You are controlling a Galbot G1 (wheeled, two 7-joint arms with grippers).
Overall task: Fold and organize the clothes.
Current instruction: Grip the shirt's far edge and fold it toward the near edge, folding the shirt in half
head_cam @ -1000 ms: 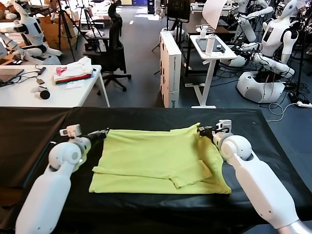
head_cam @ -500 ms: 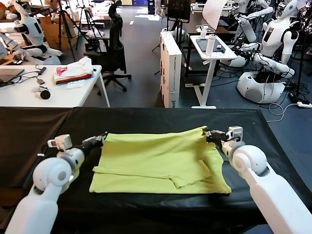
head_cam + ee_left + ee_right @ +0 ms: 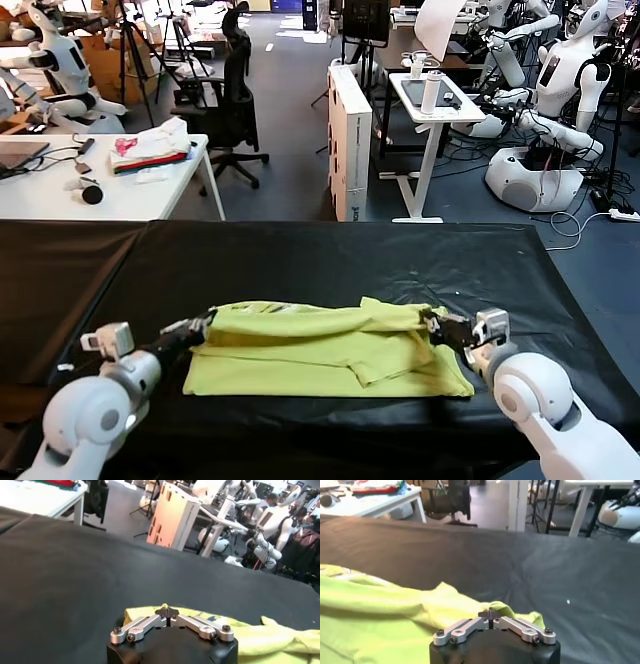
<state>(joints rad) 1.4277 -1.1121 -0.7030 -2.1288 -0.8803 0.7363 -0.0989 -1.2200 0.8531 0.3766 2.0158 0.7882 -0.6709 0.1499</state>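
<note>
Lime-yellow short-sleeved T-shirt (image 3: 320,345) of thin soft fabric lies on the black cloth-covered table (image 3: 330,255), its long axis running side to side between both grippers. Left gripper (image 3: 203,324) is pinched closed on the shirt's far left corner, right gripper (image 3: 432,322) likewise clamps the far right corner. The raised edge hangs over the shirt's middle, so the fold likely finishes toward the shirt's near hem, neither arm nearer.
</note>
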